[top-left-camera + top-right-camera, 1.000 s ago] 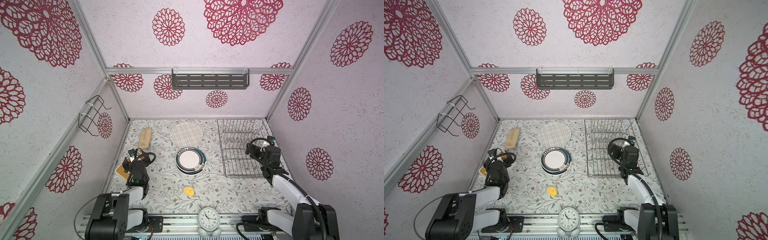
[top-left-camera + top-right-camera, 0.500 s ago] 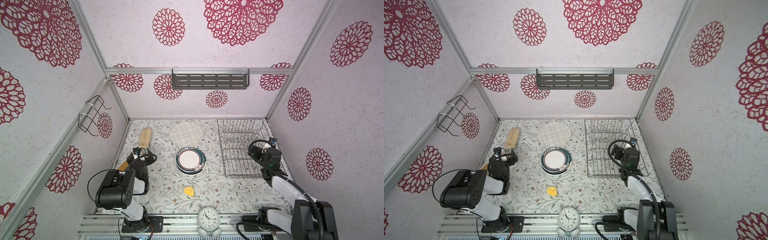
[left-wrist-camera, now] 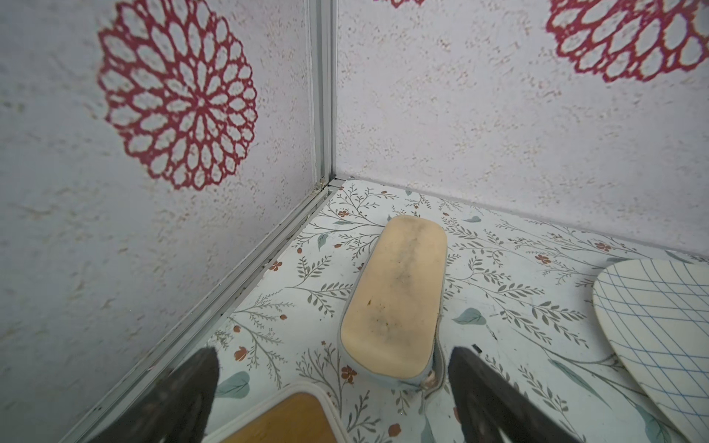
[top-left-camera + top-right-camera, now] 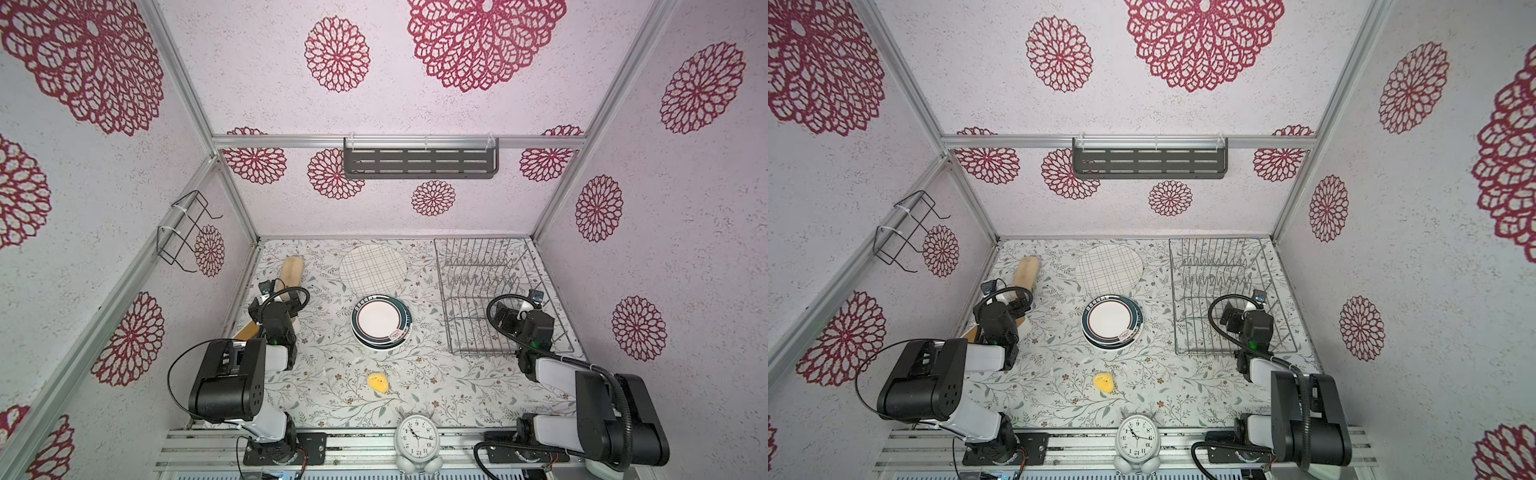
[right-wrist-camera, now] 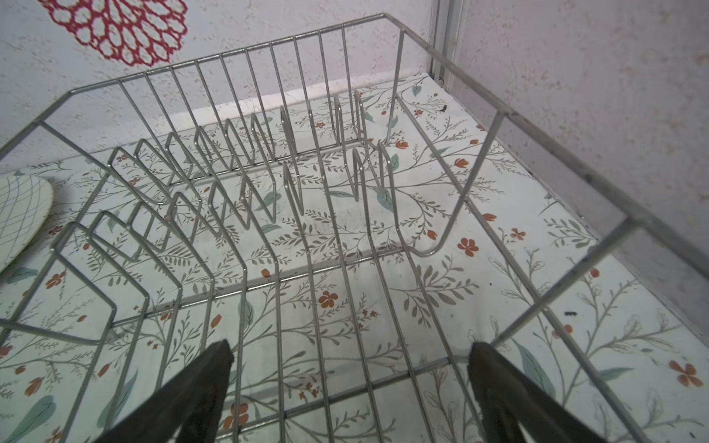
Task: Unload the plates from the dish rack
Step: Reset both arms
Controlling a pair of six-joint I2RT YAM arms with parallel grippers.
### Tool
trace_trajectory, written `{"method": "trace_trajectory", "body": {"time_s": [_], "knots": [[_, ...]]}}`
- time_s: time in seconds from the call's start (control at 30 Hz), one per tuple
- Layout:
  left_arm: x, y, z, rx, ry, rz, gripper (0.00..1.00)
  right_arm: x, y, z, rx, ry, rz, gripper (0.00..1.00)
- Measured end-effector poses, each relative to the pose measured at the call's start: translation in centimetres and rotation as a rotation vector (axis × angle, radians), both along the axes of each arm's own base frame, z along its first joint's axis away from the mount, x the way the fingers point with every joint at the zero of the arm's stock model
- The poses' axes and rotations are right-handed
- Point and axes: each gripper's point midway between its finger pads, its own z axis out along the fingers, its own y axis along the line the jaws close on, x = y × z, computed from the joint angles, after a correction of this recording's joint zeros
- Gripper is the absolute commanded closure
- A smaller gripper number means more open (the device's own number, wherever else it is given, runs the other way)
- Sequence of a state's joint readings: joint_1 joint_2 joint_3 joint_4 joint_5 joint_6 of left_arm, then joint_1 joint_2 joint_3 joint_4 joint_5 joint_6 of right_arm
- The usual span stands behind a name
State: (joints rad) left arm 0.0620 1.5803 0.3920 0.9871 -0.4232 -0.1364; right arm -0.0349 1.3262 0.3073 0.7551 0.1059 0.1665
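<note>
**Rack bare, plates down on the flowered table**

A tabletop printed with leaves and small flowers sits inside pale walls stamped with red rosettes. The right gripper has its dark fingers spread wide with nothing between them. It is poised over the near part of the dish rack, whose tines stand bare (the flowered print shows straight through its wire floor).

The left gripper is splayed too and holds nothing. Between its fingers show the near end of a tan oblong pad and the corner of a wooden board, close by the left wall.

The plates lie flat on the table, left of the rack. A cream grid plate lies toward the back wall, and a stack of teal-rimmed plates just in front of it; whether the two touch I cannot tell. Nearer the front edge lie a small yellow piece and a white alarm clock.
</note>
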Motion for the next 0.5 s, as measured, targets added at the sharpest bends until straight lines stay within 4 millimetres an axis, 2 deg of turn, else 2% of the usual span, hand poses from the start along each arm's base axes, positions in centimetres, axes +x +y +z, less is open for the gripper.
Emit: {"method": "trace_trajectory", "body": {"time_s": [0.37, 0.5], "knots": [[-0.2, 0.1, -0.5, -0.005, 0.019, 0.01, 0.03, 0.2, -0.4, 0.6, -0.062, -0.097, -0.003, 0.01], [-0.2, 0.1, -0.5, -0.005, 0.019, 0.01, 0.03, 0.6, -0.4, 1.5, -0.077, -0.164, -0.002, 0.01]]}}
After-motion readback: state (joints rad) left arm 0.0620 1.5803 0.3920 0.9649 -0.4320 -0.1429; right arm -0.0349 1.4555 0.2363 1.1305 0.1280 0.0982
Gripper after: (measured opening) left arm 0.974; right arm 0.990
